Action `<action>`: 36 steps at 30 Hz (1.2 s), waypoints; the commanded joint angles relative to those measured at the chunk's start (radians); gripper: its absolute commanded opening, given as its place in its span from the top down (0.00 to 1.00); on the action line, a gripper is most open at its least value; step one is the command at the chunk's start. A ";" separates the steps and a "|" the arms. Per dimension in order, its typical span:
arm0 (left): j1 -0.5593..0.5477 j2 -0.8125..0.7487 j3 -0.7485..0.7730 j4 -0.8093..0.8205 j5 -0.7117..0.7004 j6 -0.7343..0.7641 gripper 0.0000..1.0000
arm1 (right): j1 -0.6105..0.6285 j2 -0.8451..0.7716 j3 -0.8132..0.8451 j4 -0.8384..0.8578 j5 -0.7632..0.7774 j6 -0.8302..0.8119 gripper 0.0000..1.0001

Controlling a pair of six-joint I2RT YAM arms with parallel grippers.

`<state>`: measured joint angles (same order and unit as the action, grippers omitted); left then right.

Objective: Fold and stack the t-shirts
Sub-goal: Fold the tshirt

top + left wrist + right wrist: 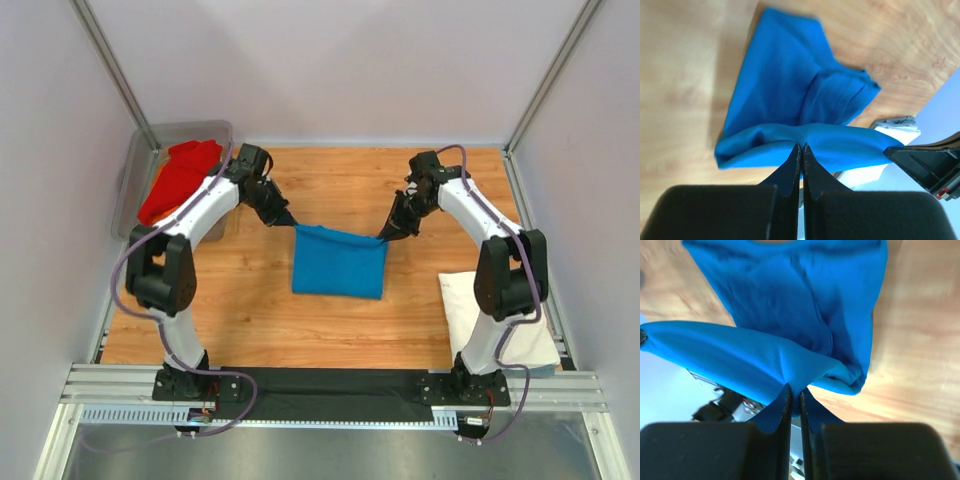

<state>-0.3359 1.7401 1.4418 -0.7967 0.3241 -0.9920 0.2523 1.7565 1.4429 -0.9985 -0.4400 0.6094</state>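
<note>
Left pincer (283, 215) is pinched tight on the far left corner of the bright blue short-sleeved cloth t-shirt (338, 262); its fingertips meet on the hem in the left wrist view, with no gap showing. Right pincer (385, 235) is nipped narrowly on the far right corner, a fold of blue cloth caught between its fingertips. The far edge of the shirt hangs raised between the two pincers; the rest drapes down and lies as a rough rectangle near the middle of the light wooden desk (340, 180). Well apart, at the near right beside the right arm's base, a folded white cloth t-shirt (456, 300) rests on the desk. At the far left corner a red cloth t-shirt (178, 180) lies bunched in the grey see-through plastic tub (133, 180).
</note>
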 commanded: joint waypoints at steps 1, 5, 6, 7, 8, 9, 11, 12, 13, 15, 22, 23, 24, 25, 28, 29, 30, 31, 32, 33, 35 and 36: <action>0.035 0.192 0.164 0.053 0.123 0.110 1.00 | -0.070 0.134 0.114 0.004 -0.045 -0.043 0.89; 0.040 0.530 0.667 -0.093 0.177 0.252 0.73 | -0.137 0.303 0.302 0.023 -0.054 -0.045 0.77; 0.040 0.617 0.762 -0.184 0.127 0.280 0.68 | -0.145 0.326 0.333 0.014 -0.010 -0.072 0.63; 0.040 0.642 0.845 -0.243 0.077 0.329 0.53 | -0.162 0.380 0.380 -0.012 -0.005 -0.092 0.55; 0.057 0.633 0.899 -0.283 0.057 0.348 0.50 | -0.169 0.400 0.489 -0.058 0.007 -0.120 0.48; 0.066 0.607 0.895 -0.304 0.005 0.357 0.48 | -0.173 0.409 0.538 -0.128 0.061 -0.144 0.36; 0.070 0.508 0.735 -0.265 -0.045 0.401 0.42 | -0.173 0.394 0.594 -0.182 0.122 -0.229 0.32; 0.071 0.393 0.662 -0.180 -0.045 0.404 0.41 | -0.173 0.370 0.571 -0.189 0.171 -0.237 0.31; 0.071 0.342 0.596 -0.141 -0.030 0.403 0.39 | -0.171 0.344 0.541 -0.174 0.169 -0.247 0.30; 0.051 0.230 0.436 -0.056 0.013 0.398 0.40 | -0.154 0.241 0.396 -0.088 0.123 -0.246 0.30; -0.024 0.119 0.105 0.066 0.130 0.530 0.40 | -0.054 0.041 -0.033 0.122 -0.031 -0.211 0.31; -0.026 0.110 0.091 0.035 0.110 0.542 0.40 | -0.054 0.031 -0.065 0.136 -0.035 -0.221 0.30; -0.025 0.093 0.066 0.042 0.096 0.564 0.40 | -0.054 0.014 -0.091 0.171 -0.054 -0.235 0.30; -0.026 0.076 -0.001 0.094 0.098 0.573 0.40 | -0.054 0.012 -0.114 0.175 -0.052 -0.247 0.31; -0.026 0.029 -0.085 0.135 0.098 0.614 0.38 | -0.056 0.038 -0.122 0.195 -0.006 -0.293 0.30; -0.026 0.038 -0.099 0.151 0.101 0.622 0.38 | -0.058 0.050 -0.115 0.205 0.003 -0.299 0.30; -0.026 0.044 -0.110 0.158 0.104 0.627 0.38 | -0.058 0.066 -0.105 0.215 0.013 -0.304 0.29; -0.026 0.045 -0.138 0.174 0.113 0.639 0.38 | -0.059 0.098 -0.098 0.219 0.014 -0.304 0.28; -0.026 0.047 -0.150 0.209 0.125 0.639 0.38 | -0.059 0.113 -0.079 0.227 0.009 -0.303 0.28; -0.026 0.047 -0.153 0.211 0.116 0.642 0.39 | -0.059 0.129 -0.075 0.233 0.000 -0.303 0.28; -0.026 0.039 -0.170 0.238 0.110 0.659 0.39 | -0.059 0.153 -0.070 0.265 -0.020 -0.300 0.27; -0.026 0.039 -0.175 0.247 0.115 0.664 0.39 | -0.059 0.165 -0.058 0.265 -0.043 -0.298 0.27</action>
<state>-0.3641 1.8271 1.2694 -0.6502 0.4213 -0.3901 0.1928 1.8896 1.3392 -0.8078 -0.4492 0.3370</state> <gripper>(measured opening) 0.614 0.728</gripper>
